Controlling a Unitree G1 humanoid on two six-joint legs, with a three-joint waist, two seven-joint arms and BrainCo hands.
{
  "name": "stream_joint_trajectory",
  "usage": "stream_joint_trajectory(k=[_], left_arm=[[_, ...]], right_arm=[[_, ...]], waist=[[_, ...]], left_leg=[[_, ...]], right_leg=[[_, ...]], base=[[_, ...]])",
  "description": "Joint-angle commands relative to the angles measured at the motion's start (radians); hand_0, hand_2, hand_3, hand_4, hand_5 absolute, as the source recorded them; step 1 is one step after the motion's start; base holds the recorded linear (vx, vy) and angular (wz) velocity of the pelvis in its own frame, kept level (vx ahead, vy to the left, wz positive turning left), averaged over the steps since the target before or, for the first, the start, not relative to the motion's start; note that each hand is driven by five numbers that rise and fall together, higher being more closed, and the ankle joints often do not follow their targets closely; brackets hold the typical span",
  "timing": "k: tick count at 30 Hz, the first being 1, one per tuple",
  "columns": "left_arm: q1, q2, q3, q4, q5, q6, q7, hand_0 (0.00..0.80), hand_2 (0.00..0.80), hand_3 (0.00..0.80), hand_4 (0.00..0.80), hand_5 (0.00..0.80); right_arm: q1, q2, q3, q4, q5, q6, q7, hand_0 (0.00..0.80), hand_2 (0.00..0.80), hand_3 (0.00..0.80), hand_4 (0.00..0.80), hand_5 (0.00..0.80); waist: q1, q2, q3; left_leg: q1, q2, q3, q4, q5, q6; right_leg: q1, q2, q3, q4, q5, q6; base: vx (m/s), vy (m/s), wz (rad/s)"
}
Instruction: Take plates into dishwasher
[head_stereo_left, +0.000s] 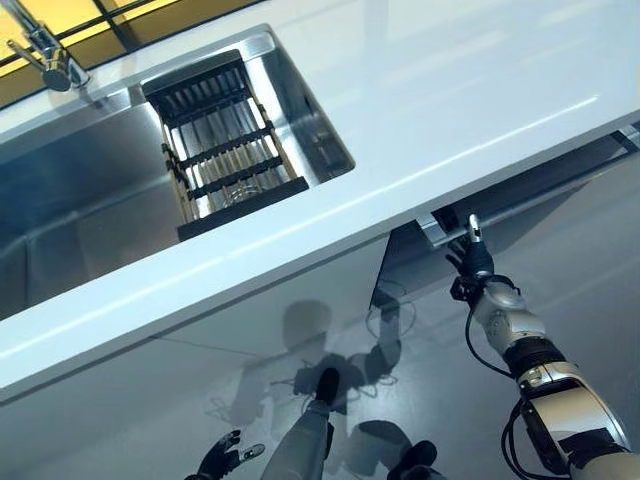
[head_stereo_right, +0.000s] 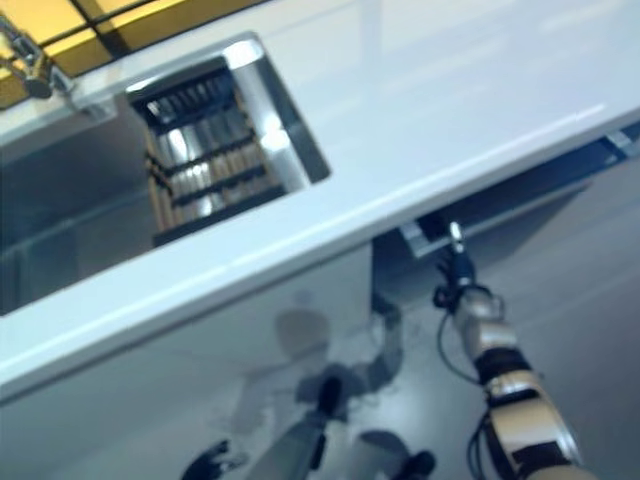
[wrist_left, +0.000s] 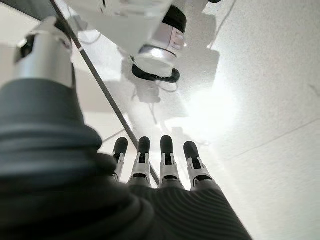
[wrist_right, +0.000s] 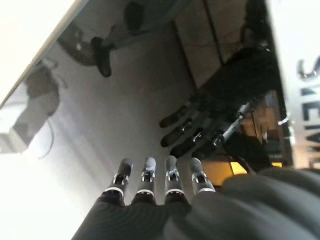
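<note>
No plate shows in any view. The dishwasher (head_stereo_left: 440, 228) sits under the white counter (head_stereo_left: 450, 90) at the right, its silver top strip showing in a dark gap. My right hand (head_stereo_left: 476, 268) reaches up to that strip, fingers (wrist_right: 158, 175) straight and open, close to the glossy dark front panel (wrist_right: 150, 95), which mirrors them. My left hand (head_stereo_left: 224, 459) hangs low near the floor, open and holding nothing, its fingers (wrist_left: 166, 160) straight.
A steel sink (head_stereo_left: 80, 200) is set in the counter at the left, with a black slatted dish rack (head_stereo_left: 225, 150) at its right end and a faucet (head_stereo_left: 45, 52) behind it. White cabinet fronts (head_stereo_left: 200, 340) run below the counter.
</note>
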Motion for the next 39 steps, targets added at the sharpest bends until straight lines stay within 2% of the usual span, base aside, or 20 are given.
stream_joint_trajectory(k=[1, 2, 6, 8, 9, 11, 21, 23, 28, 35, 39], left_arm=[[-0.011, 0.088, -0.037, -0.044, -0.029, -0.021, 0.0, 0.0, 0.0, 0.0, 0.0, 0.0], [-0.01, 0.093, -0.036, -0.046, -0.029, -0.024, -0.001, 0.0, 0.0, 0.0, 0.0, 0.0], [-0.007, 0.107, -0.029, -0.054, -0.025, -0.021, -0.006, 0.0, 0.0, 0.0, 0.0, 0.0], [-0.006, 0.113, -0.026, -0.052, -0.017, -0.024, -0.009, 0.0, 0.0, 0.0, 0.0, 0.0], [-0.009, 0.115, -0.027, -0.051, -0.017, -0.025, -0.01, 0.0, 0.0, 0.0, 0.0, 0.0], [-0.016, 0.125, -0.024, -0.054, -0.012, -0.021, -0.016, 0.0, 0.0, 0.0, 0.0, 0.0], [-0.084, 0.154, -0.037, -0.046, 0.031, 0.001, -0.001, 0.0, 0.0, 0.0, 0.0, 0.0], [-0.096, 0.156, -0.037, -0.047, 0.038, 0.005, 0.008, 0.0, 0.0, 0.0, 0.0, 0.0], [-0.112, 0.154, -0.028, -0.029, 0.043, 0.019, 0.01, 0.0, 0.0, 0.0, 0.0, 0.0], [-0.09, 0.127, 0.012, 0.03, 0.06, 0.022, 0.017, 0.0, 0.0, 0.0, 0.0, 0.0], [-0.068, 0.117, 0.047, 0.069, 0.081, 0.023, 0.021, 0.0, 0.0, 0.0, 0.0, 0.0]], right_arm=[[-0.362, 0.038, 0.115, -0.11, -0.175, -0.163, 0.063, 0.0, 0.0, 0.0, 0.0, 0.0], [-0.382, 0.024, 0.142, -0.118, -0.246, -0.186, 0.045, 0.0, 0.0, 0.0, 0.0, 0.0], [-0.412, -0.016, 0.19, -0.133, -0.3, -0.191, 0.013, 0.0, 0.0, 0.0, 0.0, 0.0], [-0.413, -0.037, 0.204, -0.132, -0.291, -0.179, 0.015, 0.0, 0.0, 0.0, 0.0, 0.0], [-0.415, -0.043, 0.207, -0.13, -0.285, -0.173, 0.014, 0.0, 0.0, 0.0, 0.0, 0.0], [-0.405, -0.053, 0.205, -0.118, -0.28, -0.163, 0.011, 0.0, 0.0, 0.0, 0.0, 0.0], [-0.315, -0.1, 0.165, 0.015, -0.296, -0.026, -0.027, 0.0, 0.0, 0.0, 0.0, 0.0], [-0.269, -0.103, 0.146, 0.041, -0.269, -0.034, -0.018, 0.0, 0.0, 0.0, 0.0, 0.0], [-0.135, -0.097, 0.089, 0.058, -0.288, 0.004, -0.012, 0.0, 0.0, 0.0, 0.0, 0.0], [0.124, -0.093, -0.032, 0.067, -0.231, 0.005, 0.003, 0.0, 0.0, 0.0, 0.0, 0.0], [0.309, -0.07, -0.12, 0.089, -0.203, 0.001, 0.006, 0.0, 0.0, 0.0, 0.0, 0.0]], waist=[[0.124, -0.066, 0.042], [0.127, -0.07, 0.041], [0.128, -0.078, 0.037], [0.125, -0.084, 0.031], [0.124, -0.082, 0.032], [0.118, -0.083, 0.028], [0.072, -0.102, -0.003], [0.06, -0.102, -0.013], [0.024, -0.097, -0.055], [-0.031, -0.092, -0.131], [-0.066, -0.101, -0.192]], left_leg=[[-0.078, -0.066, 0.032, 0.147, -0.088, 0.022], [-0.079, -0.066, 0.029, 0.146, -0.088, 0.023], [-0.075, -0.067, 0.023, 0.144, -0.093, 0.027], [-0.068, -0.068, 0.015, 0.137, -0.092, 0.03], [-0.075, -0.072, 0.018, 0.13, -0.061, 0.037], [-0.068, -0.073, 0.011, 0.13, -0.064, 0.04], [-0.03, -0.083, -0.041, 0.129, -0.079, 0.051], [-0.016, -0.079, -0.05, 0.118, -0.073, 0.05], [0.03, -0.06, -0.066, 0.053, -0.039, 0.043], [0.121, -0.023, -0.061, -0.075, 0.017, 0.027], [0.157, 0.006, -0.053, -0.135, 0.053, 0.003]], right_leg=[[0.139, -0.117, 0.096, -0.116, 0.176, 0.065], [0.137, -0.116, 0.097, -0.115, 0.178, 0.066], [0.135, -0.117, 0.101, -0.107, 0.183, 0.069], [0.137, -0.112, 0.111, -0.106, 0.183, 0.07], [0.131, -0.115, 0.103, -0.112, 0.204, 0.06], [0.132, -0.107, 0.119, -0.111, 0.197, 0.057], [0.157, -0.044, 0.214, -0.126, 0.154, 0.041], [0.165, -0.029, 0.225, -0.131, 0.142, 0.037], [0.19, 0.009, 0.244, -0.162, 0.124, 0.033], [0.232, 0.059, 0.256, -0.193, 0.096, 0.031], [0.267, 0.098, 0.268, -0.22, 0.08, 0.017]], base=[[0.001, -0.02, -0.11], [0.0, -0.021, -0.11], [-0.002, -0.026, -0.03], [-0.043, -0.04, 0.0], [-0.081, -0.023, 0.03], [-0.044, -0.056, 0.08], [-0.035, -0.153, 0.29], [-0.1, -0.143, 0.34], [-0.116, -0.101, 0.2], [-0.127, -0.056, 0.35], [-0.11, -0.061, 0.21]])
